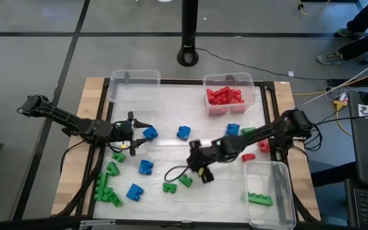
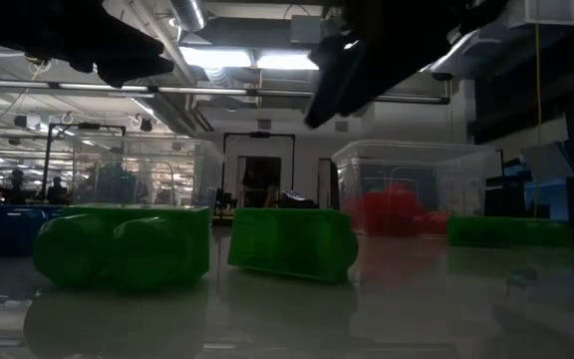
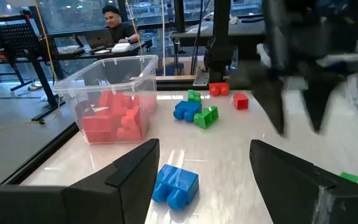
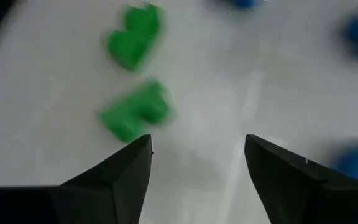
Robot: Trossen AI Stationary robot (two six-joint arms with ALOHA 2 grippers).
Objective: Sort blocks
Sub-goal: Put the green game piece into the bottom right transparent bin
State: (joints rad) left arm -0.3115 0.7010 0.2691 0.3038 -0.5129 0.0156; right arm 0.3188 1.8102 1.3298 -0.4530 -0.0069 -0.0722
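your right tool (image 1: 200, 167) is hovering open and empty over two small green studded bricks (image 4: 132, 112); you're risking nudging one aside while descending. left tool (image 1: 133, 132) is waiting open high above the table.

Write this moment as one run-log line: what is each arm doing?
left end effector: open, empty, high above table | right end effector: open, empty, above green blocks | red bin: holds red blocks

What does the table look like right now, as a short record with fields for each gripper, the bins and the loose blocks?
left gripper: open, empty, high above the table
right gripper: open, empty, above two green blocks
red bin: back right, holds red blocks
green bin: front right, one green block
empty bin: back left
loose blocks: red, green, blue on the table
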